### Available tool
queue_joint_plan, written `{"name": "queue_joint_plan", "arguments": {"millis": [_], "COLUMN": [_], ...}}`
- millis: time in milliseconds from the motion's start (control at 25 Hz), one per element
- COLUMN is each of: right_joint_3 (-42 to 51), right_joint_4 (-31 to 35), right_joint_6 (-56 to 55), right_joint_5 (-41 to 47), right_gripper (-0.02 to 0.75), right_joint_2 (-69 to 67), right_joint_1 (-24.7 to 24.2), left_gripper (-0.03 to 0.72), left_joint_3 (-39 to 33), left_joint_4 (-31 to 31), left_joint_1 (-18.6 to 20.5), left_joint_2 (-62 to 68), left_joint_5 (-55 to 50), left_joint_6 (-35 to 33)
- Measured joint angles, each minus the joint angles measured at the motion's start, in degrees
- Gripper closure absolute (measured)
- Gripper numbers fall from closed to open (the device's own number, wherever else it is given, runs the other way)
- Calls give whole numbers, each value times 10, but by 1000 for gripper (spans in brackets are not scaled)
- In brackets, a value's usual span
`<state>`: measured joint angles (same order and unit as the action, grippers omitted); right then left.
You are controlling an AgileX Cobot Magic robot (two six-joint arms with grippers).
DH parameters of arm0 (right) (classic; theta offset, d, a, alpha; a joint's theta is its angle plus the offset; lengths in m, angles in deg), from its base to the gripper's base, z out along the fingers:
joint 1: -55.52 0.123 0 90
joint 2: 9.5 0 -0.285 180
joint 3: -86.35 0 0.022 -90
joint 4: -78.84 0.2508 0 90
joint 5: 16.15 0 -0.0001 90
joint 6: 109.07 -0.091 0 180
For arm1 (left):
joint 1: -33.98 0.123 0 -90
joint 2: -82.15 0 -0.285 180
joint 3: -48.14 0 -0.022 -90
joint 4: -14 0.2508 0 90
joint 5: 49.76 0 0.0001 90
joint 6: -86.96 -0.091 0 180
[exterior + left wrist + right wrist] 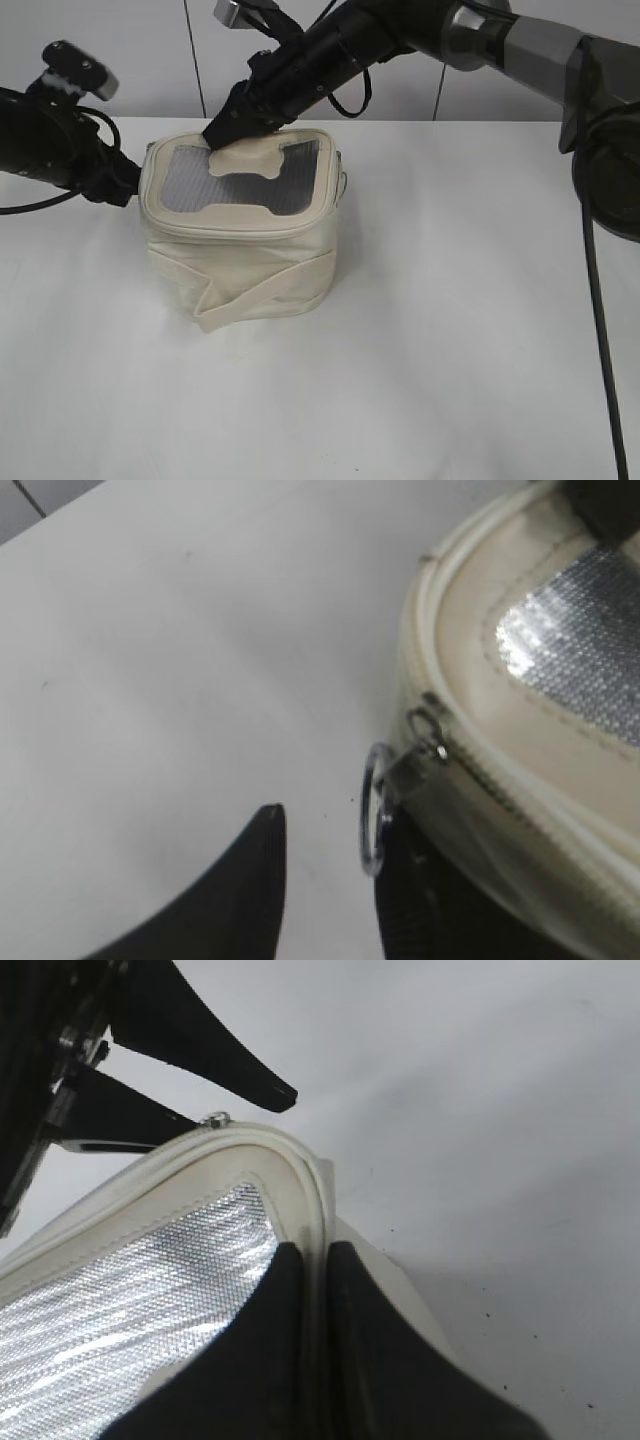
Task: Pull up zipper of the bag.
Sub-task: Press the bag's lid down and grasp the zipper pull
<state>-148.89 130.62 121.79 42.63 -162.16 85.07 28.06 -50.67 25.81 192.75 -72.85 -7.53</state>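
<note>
**Both grippers working at the bag's lid rim**

The bag [243, 235] is sitting left of centre on the white table [450, 330]. The right gripper [313, 1260] is pinching the lid's rim narrowly. The left gripper [330, 830] is partly open beside the zipper [500, 780] ring pull [375, 810].

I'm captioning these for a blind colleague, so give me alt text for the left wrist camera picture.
A silver ring pull on the zipper hangs at the rim of the cream bag, between the left gripper's two open black fingers; one finger lies against the bag just below the ring. The bag's shiny grey lid panel shows at right, white table at left.
</note>
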Motion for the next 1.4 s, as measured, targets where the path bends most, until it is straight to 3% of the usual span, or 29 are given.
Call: {"name": "queue_joint_plan", "arguments": {"millis": [200,360,440,600,760,960,1400], "right_joint_3": [0,0,0,0,0,0,0], "right_joint_4": [0,-1,-1,-2,-3,-3,-3], "right_joint_6": [0,0,0,-2,-12,-22,-36], "right_joint_5": [0,0,0,-1,-1,-1,0], "right_gripper": [687,688,688,689,689,689,690], "right_joint_2": [0,0,0,0,0,0,0], "right_joint_1": [0,0,0,0,0,0,0], "left_gripper": [498,657,690,692,692,692,692], "left_joint_3": [1,1,1,1,-9,-58,-154], "left_joint_4": [-39,-48,-49,-48,-19,12,1], "left_joint_1": [0,0,0,-1,7,11,10], "left_joint_2": [11,12,12,12,1,-58,-168], "left_joint_5": [3,2,0,-1,-12,-9,-1], "left_joint_6": [-38,-45,-45,-42,6,28,45]}}
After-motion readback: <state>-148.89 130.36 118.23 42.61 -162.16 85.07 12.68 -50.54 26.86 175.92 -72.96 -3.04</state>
